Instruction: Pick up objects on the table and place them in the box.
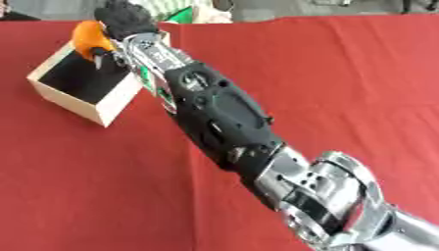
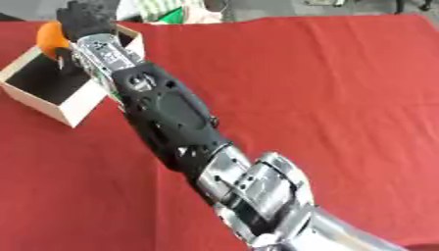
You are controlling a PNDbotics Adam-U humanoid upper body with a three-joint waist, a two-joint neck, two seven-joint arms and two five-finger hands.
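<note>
At the eleven o'clock corner of the red table (image 1: 326,73), above the open box (image 1: 64,95), the right hand (image 1: 124,22) has its dark fingers (image 1: 96,53) curled around an orange ball-shaped object (image 1: 87,37), pinching it from the side nearest the wrist. The object sits at about nine o'clock from the palm, held over the box's dark interior and near its far wall; whether it touches the wall cannot be told. From the hand, the forearm runs down toward five o'clock across the cloth, black casing first, then silver joints at the lower edge.

The object looks round and smooth, likely light and fairly stiff, so it would tend to roll or slip out of a shallow hold. A wrap across its widest part, fingers opposite thumb, seems the safest way to take it. Released from where it hangs, it should drop inside the box, though a bounce off the light wooden rim is possible.

The left hand shows in neither view.
</note>
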